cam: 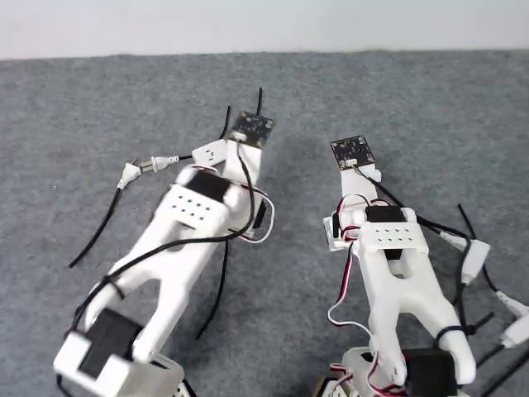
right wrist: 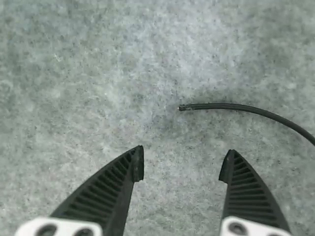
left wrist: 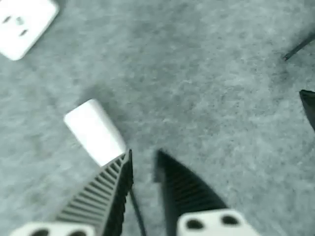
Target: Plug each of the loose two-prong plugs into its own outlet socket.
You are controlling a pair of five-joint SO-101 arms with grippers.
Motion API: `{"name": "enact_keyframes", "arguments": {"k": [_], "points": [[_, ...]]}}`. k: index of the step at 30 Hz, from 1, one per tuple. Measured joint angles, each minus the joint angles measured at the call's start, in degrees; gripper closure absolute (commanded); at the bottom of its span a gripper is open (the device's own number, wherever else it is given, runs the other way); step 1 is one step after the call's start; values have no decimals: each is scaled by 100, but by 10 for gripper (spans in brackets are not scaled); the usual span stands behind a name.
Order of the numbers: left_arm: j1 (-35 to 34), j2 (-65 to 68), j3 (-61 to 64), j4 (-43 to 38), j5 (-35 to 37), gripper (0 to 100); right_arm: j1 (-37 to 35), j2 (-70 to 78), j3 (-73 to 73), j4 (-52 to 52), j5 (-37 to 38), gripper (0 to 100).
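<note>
1. The left pincer [left wrist: 142,158] hangs low over the grey bench [left wrist: 211,88]. Its ribbed fingers [left wrist: 115,182] stand a narrow gap apart and grip nothing. A thin black cord [left wrist: 136,210] runs along the bench under that gap.
2. A white block [left wrist: 93,130], probably the body of a loose plug though its prongs cannot be made out, lies flat on the bench. One end touches the tip of one left finger.
3. The outlet socket [left wrist: 22,24] lies face up with two slots showing bare, apart from the white block. In the high view the outlet socket [cam: 209,153] sits just beside the wrist of the left arm [cam: 186,223].
4. On the socket's far side from that arm lies a corded plug [cam: 132,172], close to the socket. Its black lead [cam: 95,231] trails away across the bench. Whether it is seated in the socket I cannot tell.
5. The right pincer [right wrist: 184,164] is spread wide with nothing between its fingers, above bare bench. A loose cord end [right wrist: 183,107] lies just beyond the tips, and the cord curves off to the edge.
6. In the high view the right arm [cam: 397,248] stands alongside the left. Two white plugs, the nearer plug [cam: 475,256] and the outer plug [cam: 517,327], lie on its outer side with black leads, well apart from the outlet socket.
</note>
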Motion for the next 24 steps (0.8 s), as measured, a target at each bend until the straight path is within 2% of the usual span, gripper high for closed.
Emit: {"name": "enact_keyframes", "arguments": {"k": [8,13,24], "points": [[-431,1521,-360,-308,167,987,-9,0,0,0,0,746],[-897,1556,-360,-316,185,987,-9,0,0,0,0,746],[-1020,1495,-352,-316,185,987,0,0,0,0,0,746]]}}
